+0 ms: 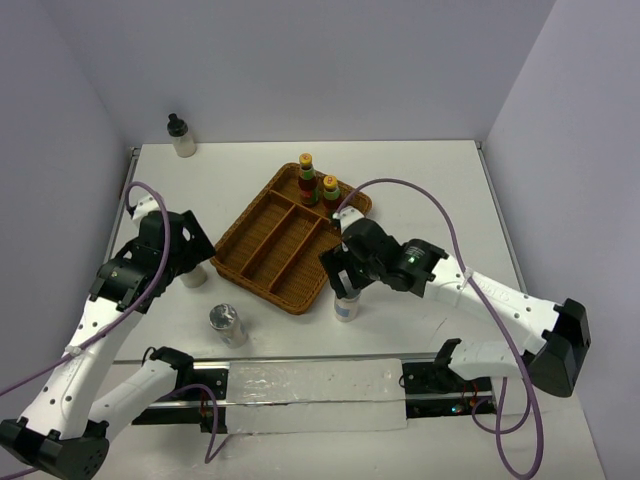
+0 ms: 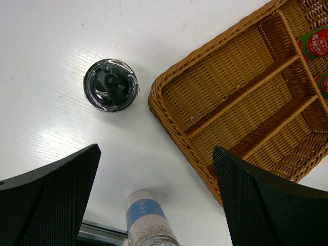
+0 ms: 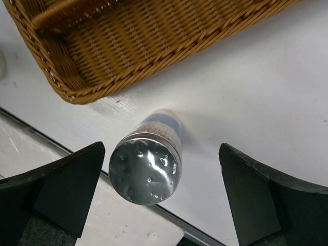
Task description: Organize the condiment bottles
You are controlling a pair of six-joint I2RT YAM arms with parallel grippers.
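Note:
Two red sauce bottles (image 1: 306,170) (image 1: 329,190) stand in the far slot of the wicker tray (image 1: 262,262). One cream black-capped bottle (image 1: 181,136) stands at the far left corner. Another (image 2: 111,85) stands left of the tray, seen from above in the left wrist view. My left gripper (image 2: 156,169) hangs open above the table beside it, and a silver-lidded shaker (image 2: 146,220) lies below, between the fingers. My right gripper (image 3: 161,164) is open straight over a second shaker (image 3: 147,171), its fingers wide on either side and not touching it.
The tray's three nearer slots (image 2: 230,87) hold nothing. A metal rail and white strip (image 1: 310,385) run along the table's near edge, close to both shakers. Purple cables (image 1: 440,200) loop over the right arm. Walls close in the table's far and side edges.

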